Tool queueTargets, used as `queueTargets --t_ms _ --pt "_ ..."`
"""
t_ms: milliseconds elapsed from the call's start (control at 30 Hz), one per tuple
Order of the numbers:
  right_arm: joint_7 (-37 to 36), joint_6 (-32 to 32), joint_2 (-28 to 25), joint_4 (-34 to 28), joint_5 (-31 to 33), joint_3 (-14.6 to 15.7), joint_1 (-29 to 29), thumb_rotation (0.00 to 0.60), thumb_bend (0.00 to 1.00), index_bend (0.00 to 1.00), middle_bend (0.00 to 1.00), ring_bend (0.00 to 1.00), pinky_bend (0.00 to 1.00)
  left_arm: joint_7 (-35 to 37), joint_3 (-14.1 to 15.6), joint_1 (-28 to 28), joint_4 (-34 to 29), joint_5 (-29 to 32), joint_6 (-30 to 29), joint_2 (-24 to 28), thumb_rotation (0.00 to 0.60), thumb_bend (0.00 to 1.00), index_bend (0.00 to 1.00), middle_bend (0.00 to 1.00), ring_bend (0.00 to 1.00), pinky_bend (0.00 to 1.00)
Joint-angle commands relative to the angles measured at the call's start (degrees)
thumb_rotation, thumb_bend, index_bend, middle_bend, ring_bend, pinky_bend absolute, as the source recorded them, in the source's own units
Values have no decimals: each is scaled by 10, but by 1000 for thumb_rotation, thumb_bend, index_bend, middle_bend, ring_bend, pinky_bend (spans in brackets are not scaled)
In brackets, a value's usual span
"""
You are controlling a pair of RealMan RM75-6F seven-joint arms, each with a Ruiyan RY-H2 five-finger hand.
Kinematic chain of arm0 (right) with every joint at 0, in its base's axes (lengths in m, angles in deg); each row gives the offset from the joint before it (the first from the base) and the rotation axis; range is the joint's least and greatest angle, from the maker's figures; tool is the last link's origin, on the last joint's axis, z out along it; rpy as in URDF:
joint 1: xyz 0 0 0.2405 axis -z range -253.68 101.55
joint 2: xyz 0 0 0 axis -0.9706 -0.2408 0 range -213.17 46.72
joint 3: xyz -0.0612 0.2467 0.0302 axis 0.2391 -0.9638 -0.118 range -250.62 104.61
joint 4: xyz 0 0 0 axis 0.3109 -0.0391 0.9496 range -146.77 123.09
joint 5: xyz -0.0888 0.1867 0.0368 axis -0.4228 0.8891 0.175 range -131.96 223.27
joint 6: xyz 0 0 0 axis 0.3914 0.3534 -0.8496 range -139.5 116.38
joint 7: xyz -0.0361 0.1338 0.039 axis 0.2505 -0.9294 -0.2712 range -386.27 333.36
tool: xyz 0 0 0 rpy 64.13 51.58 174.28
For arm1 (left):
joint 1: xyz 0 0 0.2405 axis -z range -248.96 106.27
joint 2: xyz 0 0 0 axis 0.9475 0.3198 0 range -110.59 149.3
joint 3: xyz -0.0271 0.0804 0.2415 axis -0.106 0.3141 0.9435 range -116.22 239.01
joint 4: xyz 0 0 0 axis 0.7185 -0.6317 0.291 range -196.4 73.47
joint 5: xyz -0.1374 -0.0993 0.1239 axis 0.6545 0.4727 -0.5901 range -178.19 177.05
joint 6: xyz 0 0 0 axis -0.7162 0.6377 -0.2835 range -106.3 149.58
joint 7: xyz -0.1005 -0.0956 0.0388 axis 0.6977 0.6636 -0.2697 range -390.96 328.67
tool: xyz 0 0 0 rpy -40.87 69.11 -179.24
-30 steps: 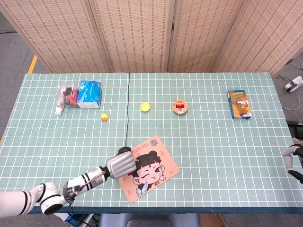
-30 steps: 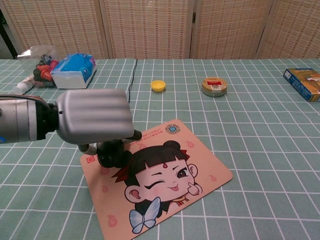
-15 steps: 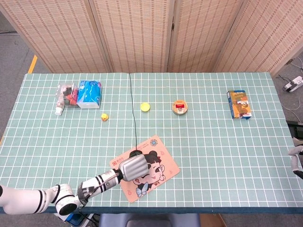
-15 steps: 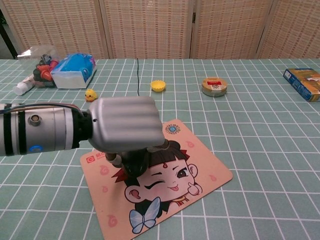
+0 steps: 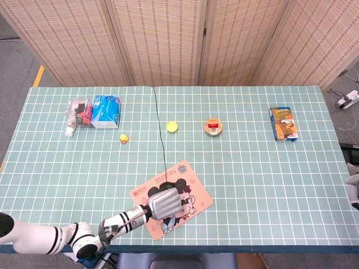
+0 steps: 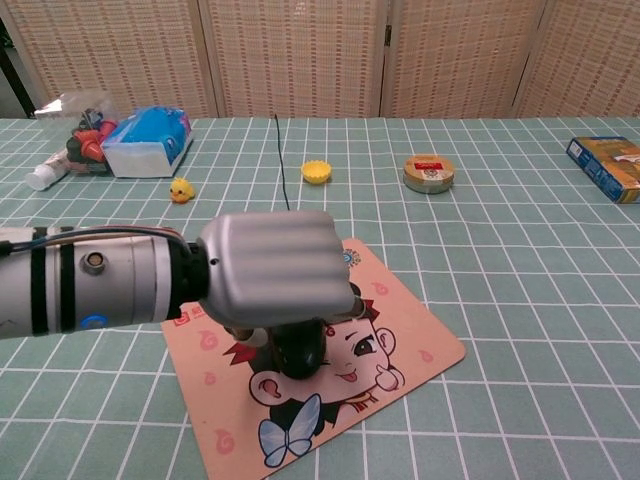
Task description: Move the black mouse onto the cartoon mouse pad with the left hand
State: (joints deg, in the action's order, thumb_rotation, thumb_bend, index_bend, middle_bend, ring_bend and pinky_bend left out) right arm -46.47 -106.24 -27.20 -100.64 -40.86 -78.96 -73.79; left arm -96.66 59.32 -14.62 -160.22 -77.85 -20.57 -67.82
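The black mouse (image 6: 300, 350) is gripped from above by my left hand (image 6: 272, 270), whose fingers curl down around it. Only the mouse's lower front shows beneath the hand. It is over the middle of the cartoon mouse pad (image 6: 410, 340), on the girl's face; I cannot tell whether it touches the pad. In the head view the left hand (image 5: 165, 202) covers the mouse on the pad (image 5: 196, 190), and the thin black cable (image 5: 159, 134) runs from it to the table's far edge. Only a sliver of my right hand (image 5: 355, 188) shows at the right edge.
At the back left are a blue tissue pack (image 5: 105, 110) and a clear bag of items (image 5: 77, 112). A yellow duck (image 5: 124, 138), a yellow cap (image 5: 171, 126) and a round tin (image 5: 213, 126) lie mid-table. A printed box (image 5: 283, 123) lies at the right.
My left hand has carried the mouse rightward from the pad's left edge to its middle. The cable swung with it. The right hand has slid further out of the frame.
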Motion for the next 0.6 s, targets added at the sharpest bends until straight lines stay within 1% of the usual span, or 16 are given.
queueTargets --t_ms 33,100,167,300,367,467,600 --pt "-2 -3 0 1 -3 0 1 600 305 505 474 447 597 -1 8 2 -6 1 -2 6 600 110 310 1000 1000 1000" --pt "-3 -4 0 1 -5 1 1 600 305 505 474 447 597 0 12 2 -10 1 -4 10 600 111 265 1000 1000 1000" --pt "-3 -5 1 1 -8 2 2 600 306 505 474 447 597 0 18 1 -14 1 -10 14 600 111 246 1000 1000 1000" --pt "-2 -7 0 0 -15 4 2 600 304 505 474 447 597 9 27 -7 -19 -1 -26 25 600 111 241 1000 1000 1000" --pt "-2 -8 0 0 -19 6 2 600 301 505 474 447 597 26 34 -15 -18 -13 -40 34 600 111 250 1000 1000 1000" --pt "3 -10 2 0 -22 6 3 600 298 505 474 447 597 80 50 -30 -3 -61 -65 52 600 110 273 1000 1000 1000" --pt "11 -4 3 -3 -21 7 0 600 298 505 474 447 597 175 75 -52 23 -136 -114 85 600 110 292 1000 1000 1000"
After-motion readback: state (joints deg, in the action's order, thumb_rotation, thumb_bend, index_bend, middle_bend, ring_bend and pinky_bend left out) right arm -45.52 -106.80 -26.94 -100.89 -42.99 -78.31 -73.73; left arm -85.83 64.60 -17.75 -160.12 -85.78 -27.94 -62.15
